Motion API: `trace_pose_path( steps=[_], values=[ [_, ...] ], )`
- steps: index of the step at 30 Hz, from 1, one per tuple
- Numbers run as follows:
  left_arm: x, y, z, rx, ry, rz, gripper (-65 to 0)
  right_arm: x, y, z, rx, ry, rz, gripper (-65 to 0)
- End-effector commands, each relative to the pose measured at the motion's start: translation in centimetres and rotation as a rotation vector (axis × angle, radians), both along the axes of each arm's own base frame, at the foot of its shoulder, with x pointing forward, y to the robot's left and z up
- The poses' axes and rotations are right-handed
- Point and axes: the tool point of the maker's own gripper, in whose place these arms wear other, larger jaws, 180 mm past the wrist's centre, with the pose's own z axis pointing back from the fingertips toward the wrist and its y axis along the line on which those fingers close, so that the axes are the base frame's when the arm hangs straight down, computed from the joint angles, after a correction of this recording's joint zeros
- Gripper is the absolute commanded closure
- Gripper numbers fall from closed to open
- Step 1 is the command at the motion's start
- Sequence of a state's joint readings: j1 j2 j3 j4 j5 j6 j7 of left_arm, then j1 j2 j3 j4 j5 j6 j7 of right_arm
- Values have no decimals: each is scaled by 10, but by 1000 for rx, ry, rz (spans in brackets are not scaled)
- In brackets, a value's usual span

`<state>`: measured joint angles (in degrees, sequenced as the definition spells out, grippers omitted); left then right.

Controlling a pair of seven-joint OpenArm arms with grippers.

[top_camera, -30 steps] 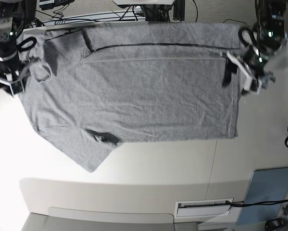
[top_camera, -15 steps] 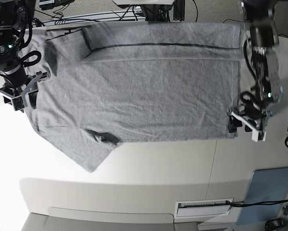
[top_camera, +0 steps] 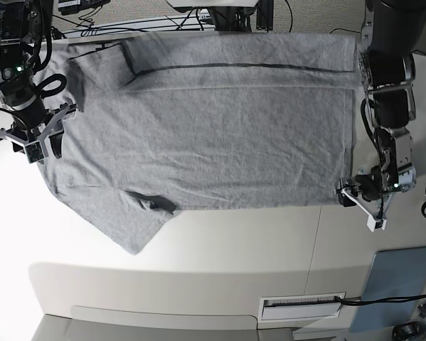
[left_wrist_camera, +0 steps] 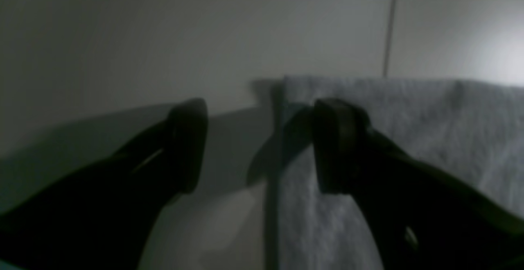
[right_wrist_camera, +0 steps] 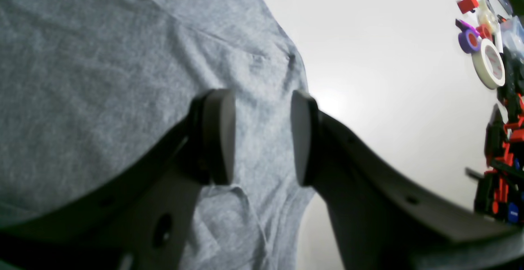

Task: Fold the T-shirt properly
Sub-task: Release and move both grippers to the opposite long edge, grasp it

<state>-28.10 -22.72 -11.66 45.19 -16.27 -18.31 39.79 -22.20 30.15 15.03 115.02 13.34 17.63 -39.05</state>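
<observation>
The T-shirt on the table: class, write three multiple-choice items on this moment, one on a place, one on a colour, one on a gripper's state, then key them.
1. Where is the left gripper?
A. at the T-shirt's near hem corner
B. at the neck
C. above the sleeve

2. What colour is the T-shirt?
A. blue
B. heather grey
C. white

3. How does the right gripper stand?
A. shut on cloth
B. out of view
C. open above the cloth

Key: 1 A, the base view shows it at the hem corner. 2 B, every view shows grey. 3 C, its wrist view shows a gap with cloth behind.
</observation>
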Motion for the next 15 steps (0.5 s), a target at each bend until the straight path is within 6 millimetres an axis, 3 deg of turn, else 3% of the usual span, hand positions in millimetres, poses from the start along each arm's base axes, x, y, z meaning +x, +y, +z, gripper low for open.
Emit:
trace_pose_path(
  steps=[1, 5, 11, 13, 15],
  values=[
    [11, 1, 17, -5, -30, -34, -406, 6, -4, 15, -25, -48, 2, -228],
    [9, -25, 20, -98, -36, -124, -402, 6, -4, 15, -25, -48, 2, -228],
    [7, -42, 15, -121, -16, -152, -329, 10, -4, 19, -26, -60, -1, -228],
    [6, -43, 13, -113, -10, -156, -285, 12, -6, 21, -31, -62, -6, -228],
    [5, -41, 11, -101, -3, -152, -185, 15, -7, 23, -36, -68, -9, -228]
  ],
)
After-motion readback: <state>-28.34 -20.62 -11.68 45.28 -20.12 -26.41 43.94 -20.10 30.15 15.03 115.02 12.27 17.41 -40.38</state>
